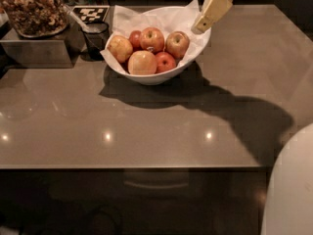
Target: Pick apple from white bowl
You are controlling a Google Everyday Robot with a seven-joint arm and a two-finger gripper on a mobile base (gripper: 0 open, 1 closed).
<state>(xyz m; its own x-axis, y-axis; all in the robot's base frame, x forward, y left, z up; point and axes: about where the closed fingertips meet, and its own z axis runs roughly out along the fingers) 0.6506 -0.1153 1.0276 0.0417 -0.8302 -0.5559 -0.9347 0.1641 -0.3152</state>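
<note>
Apple (177,44) in white bowl (146,78), hand (204,22) near
</note>
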